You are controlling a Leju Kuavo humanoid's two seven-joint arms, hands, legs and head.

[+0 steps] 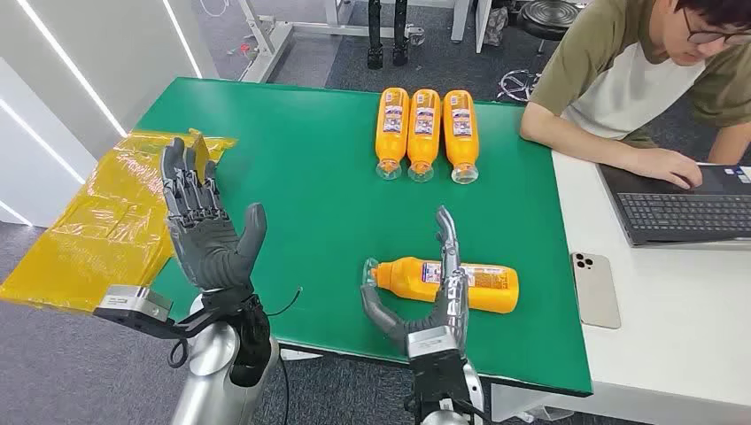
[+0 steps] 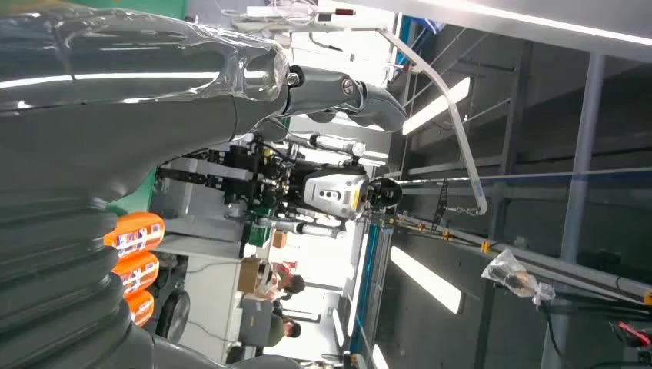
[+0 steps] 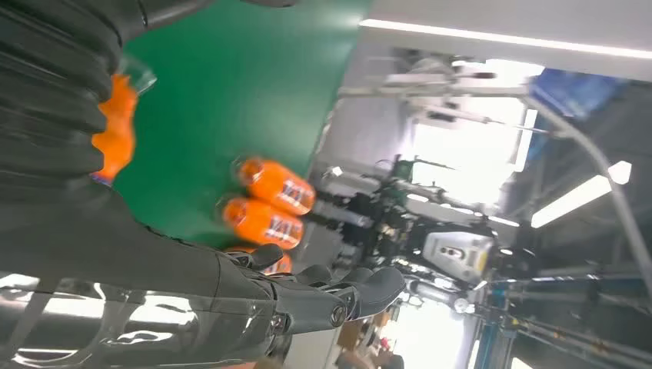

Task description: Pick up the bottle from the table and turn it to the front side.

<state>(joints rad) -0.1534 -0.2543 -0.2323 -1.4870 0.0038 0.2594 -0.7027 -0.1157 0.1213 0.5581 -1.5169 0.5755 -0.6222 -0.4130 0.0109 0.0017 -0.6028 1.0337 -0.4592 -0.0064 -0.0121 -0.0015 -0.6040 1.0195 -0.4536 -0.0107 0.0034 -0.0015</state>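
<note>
An orange bottle (image 1: pixel 483 284) with a clear cap lies on its side near the front edge of the green table (image 1: pixel 301 186), cap toward the left. My right hand (image 1: pixel 431 297) stands over it on the near side, fingers spread and upright, not gripping it; a piece of this bottle (image 3: pixel 115 127) shows beside the hand (image 3: pixel 154 269) in the right wrist view. My left hand (image 1: pixel 205 221) is raised above the table's left front corner, palm open and holding nothing; it fills only the left part of the left wrist view.
Three more orange bottles (image 1: pixel 424 131) lie side by side at the table's back, also visible as bottles (image 3: pixel 273 204) and bottles (image 2: pixel 134 265). Yellow plastic bags (image 1: pixel 97 221) lie off the left edge. A person (image 1: pixel 646 80) types on a laptop (image 1: pixel 686 208) at the right; a phone (image 1: pixel 595 289) lies nearby.
</note>
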